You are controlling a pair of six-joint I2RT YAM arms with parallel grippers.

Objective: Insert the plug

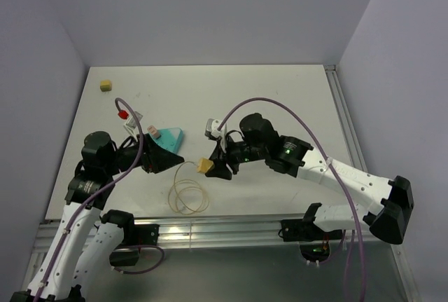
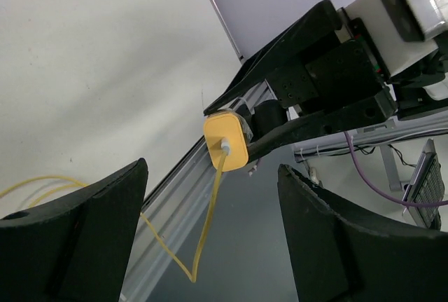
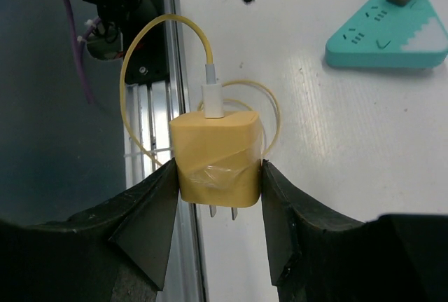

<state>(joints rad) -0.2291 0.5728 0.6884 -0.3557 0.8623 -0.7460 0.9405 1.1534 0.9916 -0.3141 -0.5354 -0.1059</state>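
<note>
The right gripper (image 3: 218, 179) pinches the yellow plug (image 3: 213, 149) by its two sides, above the counter (image 1: 280, 99) near its front edge. A thin yellow cable (image 1: 187, 194) runs from the plug to a coil on the counter. The left gripper (image 2: 210, 193) is spread and empty, facing the plug, close to a teal block (image 1: 170, 135).

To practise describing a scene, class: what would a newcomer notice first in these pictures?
The yellow plug pinched in the right tool near the table's front middle, its pale cable coiled beside it. Next, the teal wedge block to its left, close to the open, empty left tool.
</note>
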